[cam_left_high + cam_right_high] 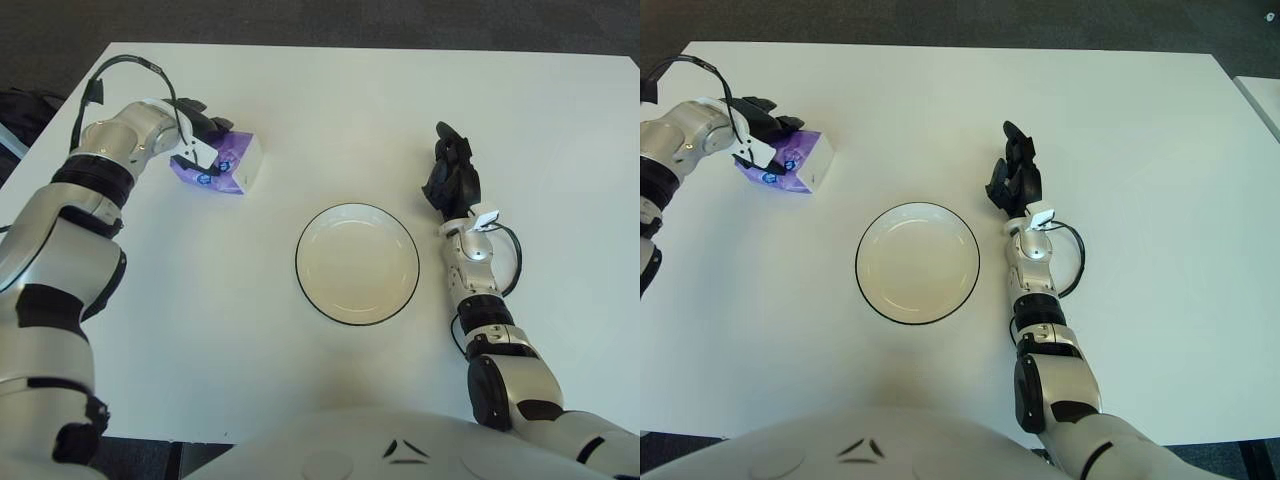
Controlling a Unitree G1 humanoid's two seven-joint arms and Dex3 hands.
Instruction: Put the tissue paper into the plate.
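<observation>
- The left hand (pixel 200 140) is closing its fingers on the purple-and-white plastic tissue pack (pixel 228 165), which is lying on the white desk (pixel 300 110).
- The right hand (pixel 450 172), fingers relaxed and holding nothing, is showing just right of the round white black-rimmed plate (pixel 357 263).
- Risk: the soft pack could be slipping from a shallow grasp during lifting.

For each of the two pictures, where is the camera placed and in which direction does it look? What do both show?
Left eye view: on the robot's head, facing forward and down at the white table; both arms and the chest edge show, the left hand on the purple tissue pack.
Right eye view: same head, slightly to the right, same direction; the left arm is partly cut off, and the right hand shows right of the plate.
Shared: table, empty plate, tissue pack, both hands.
</observation>
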